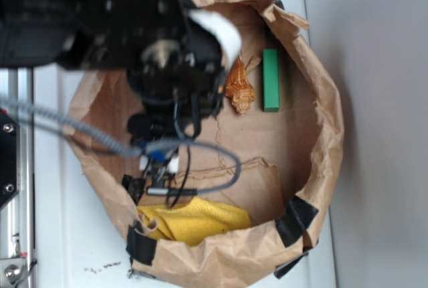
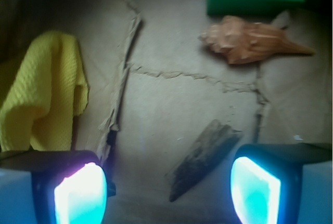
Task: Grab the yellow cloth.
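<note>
— So where's the yellow cloth (image 2: 44, 91)?
— Left of the wrist frame, slumped against the paper wall (image 1: 234, 251). Gripper (image 2: 166, 185) jaws spread wide, holding nothing, probably readied for it.

White tabletop (image 1: 67, 248) with a grey surface (image 1: 381, 127) along one side, lit evenly. Metal rail (image 1: 17, 168) with bolts at the opposite edge. Brown paper nest (image 1: 321, 121) with crumpled walls and black tape patches (image 1: 296, 220) sits on the tabletop; its paper floor (image 2: 182, 109) is creased and torn. Dark specks (image 1: 107, 269) lie near the nest.
</note>
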Tool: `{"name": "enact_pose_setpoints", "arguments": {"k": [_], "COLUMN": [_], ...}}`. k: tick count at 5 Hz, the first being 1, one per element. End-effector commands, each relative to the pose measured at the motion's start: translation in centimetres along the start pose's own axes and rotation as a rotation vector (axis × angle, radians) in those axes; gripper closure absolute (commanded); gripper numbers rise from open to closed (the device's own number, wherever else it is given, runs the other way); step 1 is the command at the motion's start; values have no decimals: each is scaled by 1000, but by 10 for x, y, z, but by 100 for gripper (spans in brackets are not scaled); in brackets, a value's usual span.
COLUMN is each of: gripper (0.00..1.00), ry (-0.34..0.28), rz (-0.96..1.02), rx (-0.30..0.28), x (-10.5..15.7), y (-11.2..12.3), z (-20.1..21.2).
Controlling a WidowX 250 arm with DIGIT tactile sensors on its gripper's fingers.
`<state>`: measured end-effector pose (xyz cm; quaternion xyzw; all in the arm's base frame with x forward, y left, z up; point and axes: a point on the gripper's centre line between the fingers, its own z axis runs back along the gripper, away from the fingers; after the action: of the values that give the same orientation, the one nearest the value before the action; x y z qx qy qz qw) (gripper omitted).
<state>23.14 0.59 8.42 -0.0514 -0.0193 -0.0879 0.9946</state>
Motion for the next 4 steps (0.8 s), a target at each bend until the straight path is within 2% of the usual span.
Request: {"name": "enact_pose_setpoints", "arguments": {"k": [1,2,3,4], "gripper": [0,0,0,0], "ry": [-21,-3,13,8], "rz": [37,56,65,58], "rx": [-152,-194,-199,-157], "x": [19,27,32,32], "y": [-44,-52,-65,-80], "z": [-3,-9,-29,-48]}}
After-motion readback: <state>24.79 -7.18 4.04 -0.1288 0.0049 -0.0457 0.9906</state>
